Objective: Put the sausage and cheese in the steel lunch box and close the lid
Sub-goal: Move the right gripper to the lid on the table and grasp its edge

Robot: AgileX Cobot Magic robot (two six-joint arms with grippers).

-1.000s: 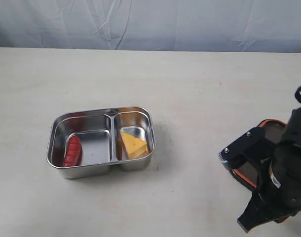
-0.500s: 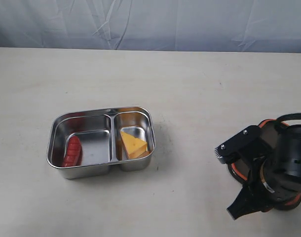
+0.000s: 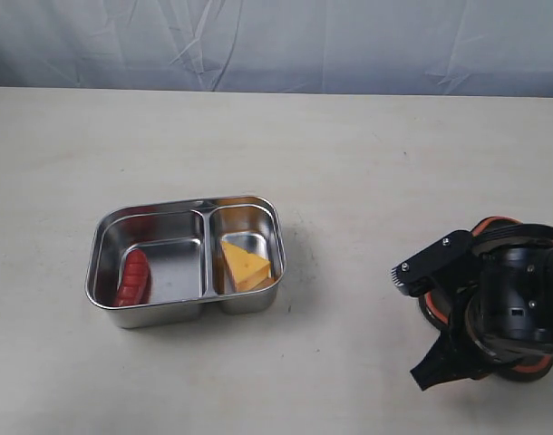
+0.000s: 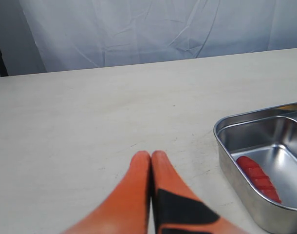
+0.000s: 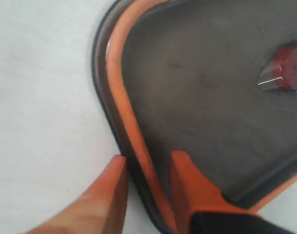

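The steel lunch box (image 3: pixel 188 207) stands open at the left of the exterior view. The red sausage (image 3: pixel 133 276) lies in its left compartment and the yellow cheese (image 3: pixel 244 265) in its right one. The dark lid (image 3: pixel 496 223) lies at the right, mostly under my right arm, orange seal facing up. In the right wrist view my right gripper (image 5: pixel 147 160) is open and straddles the lid (image 5: pixel 212 97) rim, one finger outside, one inside; the orange valve (image 5: pixel 287 73) shows. My left gripper (image 4: pixel 151 155) is shut on nothing, beside the box (image 4: pixel 226 146) holding the sausage (image 4: pixel 258 178).
A pale tabletop (image 3: pixel 349 163) runs under everything, with a wrinkled blue-grey cloth backdrop (image 3: pixel 276 45) along its far edge. The right arm's black body (image 3: pixel 521 308) covers most of the lid. The left arm does not show in the exterior view.
My right arm has come down and shifted a little left over the lid, bringing its fingers to the rim. The lunch box, sausage and cheese have not moved.
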